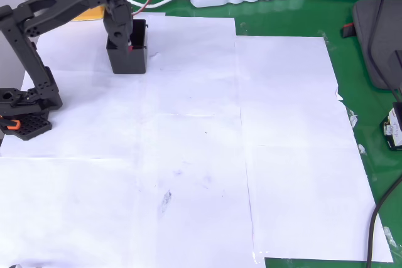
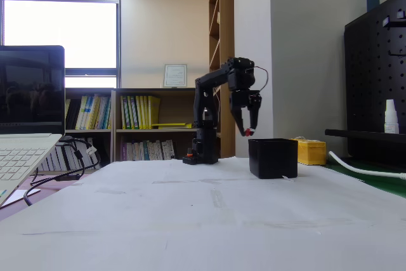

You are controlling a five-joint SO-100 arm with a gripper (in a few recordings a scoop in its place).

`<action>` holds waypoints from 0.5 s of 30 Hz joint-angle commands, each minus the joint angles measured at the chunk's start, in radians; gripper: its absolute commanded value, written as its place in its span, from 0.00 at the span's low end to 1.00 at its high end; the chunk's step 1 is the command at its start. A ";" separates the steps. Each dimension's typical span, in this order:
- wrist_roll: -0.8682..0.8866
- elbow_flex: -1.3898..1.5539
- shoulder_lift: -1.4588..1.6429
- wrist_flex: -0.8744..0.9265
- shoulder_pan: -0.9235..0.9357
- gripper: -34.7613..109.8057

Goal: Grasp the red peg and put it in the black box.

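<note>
One red peg (image 2: 248, 132) (in gripper (image 2: 248, 130)), one black box (image 2: 273, 158)

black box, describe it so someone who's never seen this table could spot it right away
Start at the white paper covering the green table, then follow the black arm to its gripper. The black box sits on the paper just below it, square, open-topped and thin-walled. Unlike the yellow block behind, it is dark and hollow.

Black box (image 1: 129, 59) interior partly hidden overhead by gripper (image 1: 133, 41); red peg (image 2: 248, 132) too small to make out shape.
</note>
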 commanded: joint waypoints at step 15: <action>0.037 0.011 0.003 -0.155 -0.184 0.24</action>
